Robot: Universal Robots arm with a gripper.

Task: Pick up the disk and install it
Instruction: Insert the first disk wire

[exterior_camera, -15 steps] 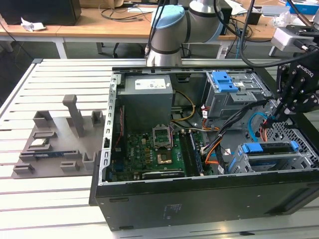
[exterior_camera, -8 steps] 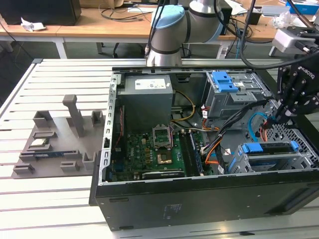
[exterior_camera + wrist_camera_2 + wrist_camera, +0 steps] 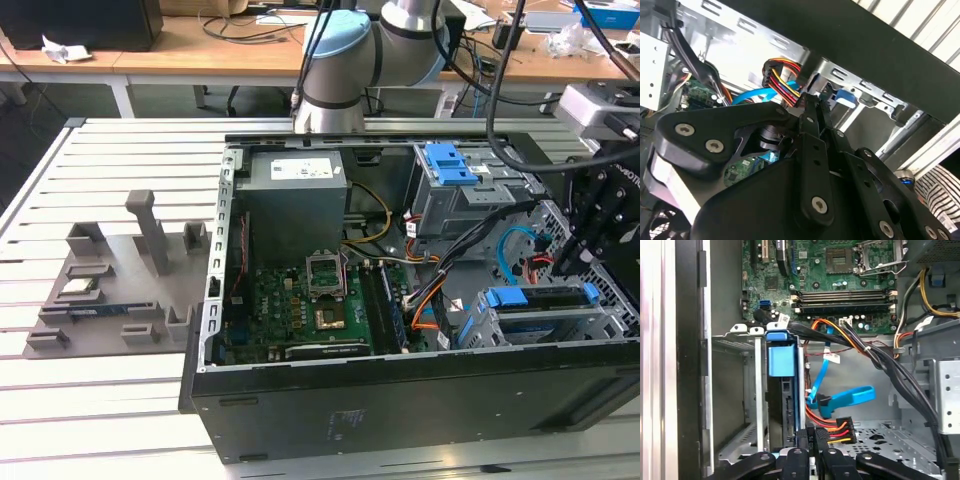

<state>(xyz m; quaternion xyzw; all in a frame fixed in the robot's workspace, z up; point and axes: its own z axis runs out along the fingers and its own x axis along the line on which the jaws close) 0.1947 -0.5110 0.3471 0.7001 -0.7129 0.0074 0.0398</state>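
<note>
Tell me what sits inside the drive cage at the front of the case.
The disk, edged by blue rails, sits in the drive cage, and the pincer hangs just above it. The cage walls cover the disk's underside.

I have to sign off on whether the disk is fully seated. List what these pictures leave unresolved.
- Exterior view: the near wall of the cage covers the lower part of the disk.
- First wrist view: the disk stands edge-on in the drive bay, so its label face is hidden. The gripper covers the end nearest the camera.
- Second wrist view: the gripper's own black body blocks the bay behind it.
</note>
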